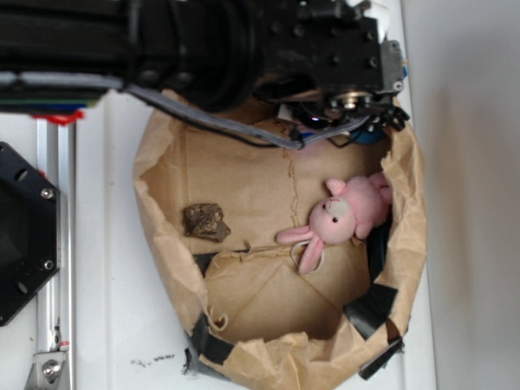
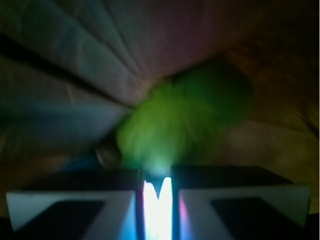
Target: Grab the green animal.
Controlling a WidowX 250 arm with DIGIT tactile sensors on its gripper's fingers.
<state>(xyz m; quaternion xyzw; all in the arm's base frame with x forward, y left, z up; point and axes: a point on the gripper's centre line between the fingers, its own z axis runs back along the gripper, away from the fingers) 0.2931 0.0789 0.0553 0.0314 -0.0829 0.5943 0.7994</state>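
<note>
Exterior view: I'm looking down into a brown paper bag (image 1: pixel 162 203) rolled open like a bin, walls crumpled and high all round, black tape patches on the lower rim, so room to move is only inside that ring. My arm (image 1: pixel 203 41) fills the top of the frame and drops over the bag's upper edge; the gripper itself is hidden under the wrist block here, jaws not visible. A pink plush bunny (image 1: pixel 345 218) lies against the right wall, a small brown lump (image 1: pixel 205 222) sits left of centre on the bag floor, well apart from the bunny. Bag floor between them is bare paper. Green animal not visible in this view, likely blocked by the arm. Wrist view: dark and blurred, paper folds close on every side, tight quarters. The gripper (image 2: pixel 158 186) has its two fingers almost together at the bottom edge, only a thin bright slit between, so I read it as closed with nothing held. The green animal (image 2: pixel 175 130) sits just beyond the fingertips, close to touching, centred slightly right. It looks fuzzy, lime green, rounded, with a darker green bulge at upper right; details too blurred.
</note>
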